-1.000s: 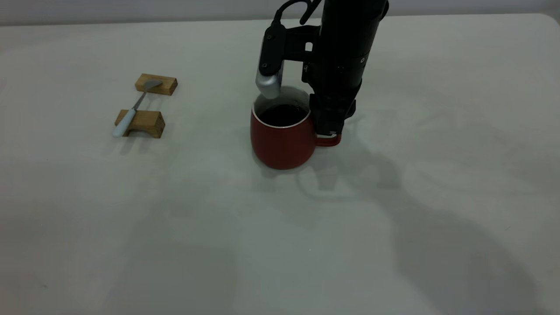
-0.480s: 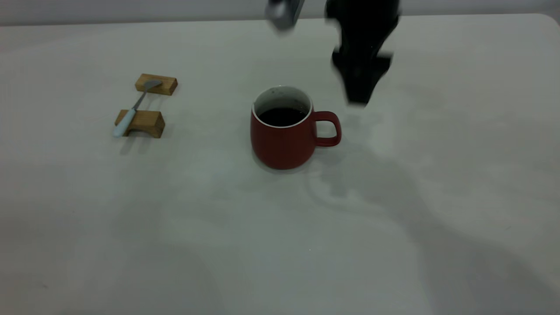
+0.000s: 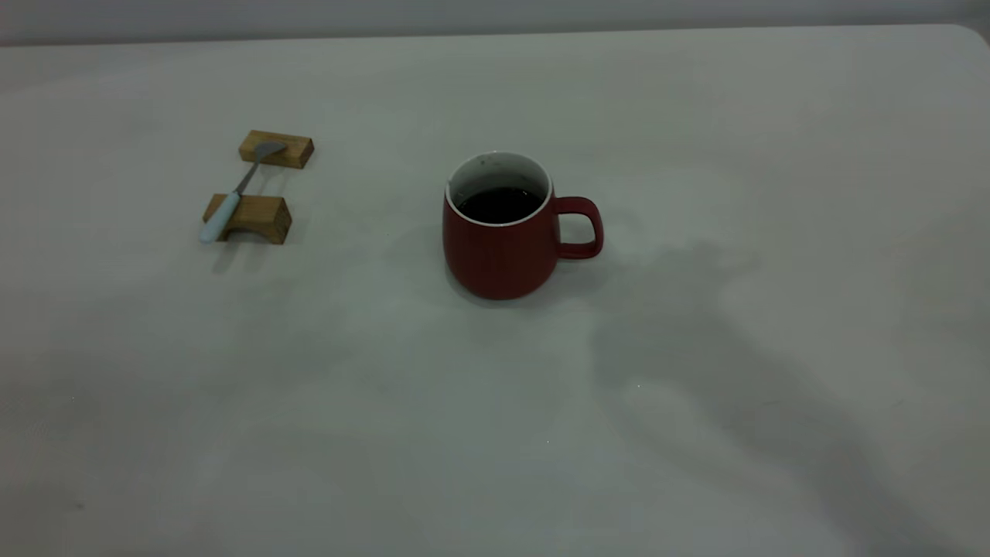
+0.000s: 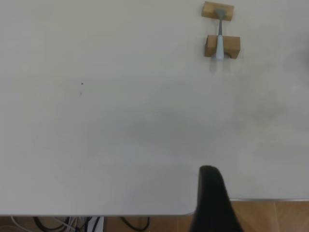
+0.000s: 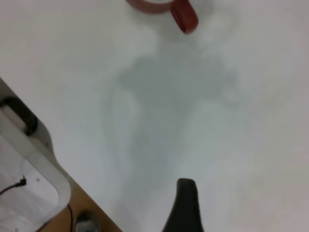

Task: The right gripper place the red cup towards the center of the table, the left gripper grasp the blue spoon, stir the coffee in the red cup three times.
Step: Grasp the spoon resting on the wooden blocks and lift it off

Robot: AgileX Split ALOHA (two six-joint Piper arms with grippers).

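The red cup [image 3: 503,247] stands upright near the middle of the table [image 3: 495,433], handle to the right, with dark coffee [image 3: 499,205] inside. The blue spoon [image 3: 232,197] lies across two tan wooden blocks at the left. No arm shows in the exterior view. In the left wrist view the spoon [image 4: 219,36] lies far off, and the left gripper [image 4: 210,193] hangs over the table's edge. The right wrist view catches the cup's handle [image 5: 184,17] far from the right gripper [image 5: 187,195], which is closed and holds nothing.
The wooden blocks [image 3: 276,148] [image 3: 249,219] prop the spoon off the table. The table edge [image 4: 145,214] shows in the left wrist view, with cables and wood floor below. A pale grey unit [image 5: 29,164] stands past the table edge in the right wrist view.
The right gripper let go of the cup's handle, rose and drew back out of the exterior view. The cup stayed where it was set. The spoon has not moved.
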